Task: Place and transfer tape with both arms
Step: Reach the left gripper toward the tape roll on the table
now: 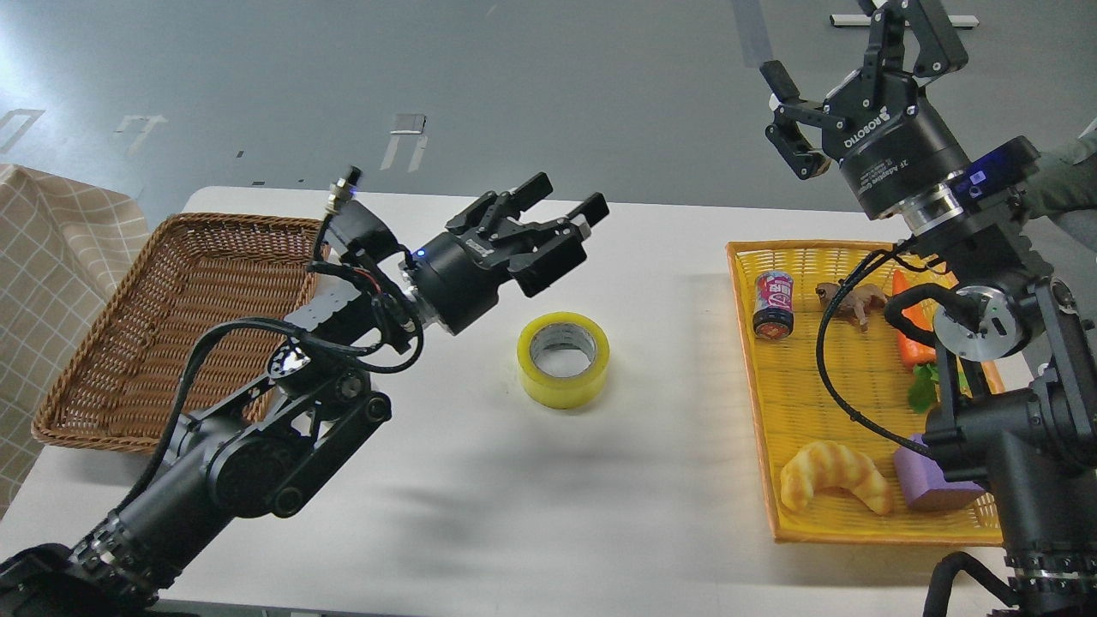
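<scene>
Hovering my left gripper (566, 210), jaws parted and empty, well above the tape (563, 359) lying flat mid-table, right gripper (844, 51) raised and spread, I fear a shallow descent nudging the roll away.

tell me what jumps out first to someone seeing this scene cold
The yellow tape lies flat and alone in the middle of the white table. The left gripper hangs open well above and behind it, while the right gripper is raised high, open, over the far right. A brown wicker basket sits left, a yellow tray of toys right.
</scene>
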Controlling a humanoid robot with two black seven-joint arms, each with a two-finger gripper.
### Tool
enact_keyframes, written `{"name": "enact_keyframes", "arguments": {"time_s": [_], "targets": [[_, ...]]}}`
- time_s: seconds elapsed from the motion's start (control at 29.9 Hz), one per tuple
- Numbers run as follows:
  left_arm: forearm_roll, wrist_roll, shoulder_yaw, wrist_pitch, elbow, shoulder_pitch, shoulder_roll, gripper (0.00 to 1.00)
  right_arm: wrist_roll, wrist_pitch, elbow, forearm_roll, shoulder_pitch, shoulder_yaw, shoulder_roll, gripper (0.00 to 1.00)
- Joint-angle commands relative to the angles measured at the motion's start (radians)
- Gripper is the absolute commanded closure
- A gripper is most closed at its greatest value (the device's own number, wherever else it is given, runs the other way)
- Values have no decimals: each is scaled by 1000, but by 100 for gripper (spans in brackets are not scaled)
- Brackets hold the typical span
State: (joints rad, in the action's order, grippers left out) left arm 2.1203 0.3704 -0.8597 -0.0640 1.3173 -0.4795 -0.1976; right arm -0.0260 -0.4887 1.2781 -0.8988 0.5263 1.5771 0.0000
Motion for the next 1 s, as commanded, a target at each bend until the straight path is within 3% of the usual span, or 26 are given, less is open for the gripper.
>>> {"name": "enact_keyframes", "arguments": {"time_s": [0.0, 0.57, 0.97], "targets": [[21, -8, 138, -30, -108, -89, -5, 2, 0, 0, 7, 0, -2, 1, 0, 1], [10, -1, 278, -39, -417, -136, -3, 2, -3, 0, 15, 0, -8, 6, 0, 1], [-14, 2, 312, -73, -481, -136, 1, 2, -6, 0, 15, 0, -12, 3, 0, 1]]}}
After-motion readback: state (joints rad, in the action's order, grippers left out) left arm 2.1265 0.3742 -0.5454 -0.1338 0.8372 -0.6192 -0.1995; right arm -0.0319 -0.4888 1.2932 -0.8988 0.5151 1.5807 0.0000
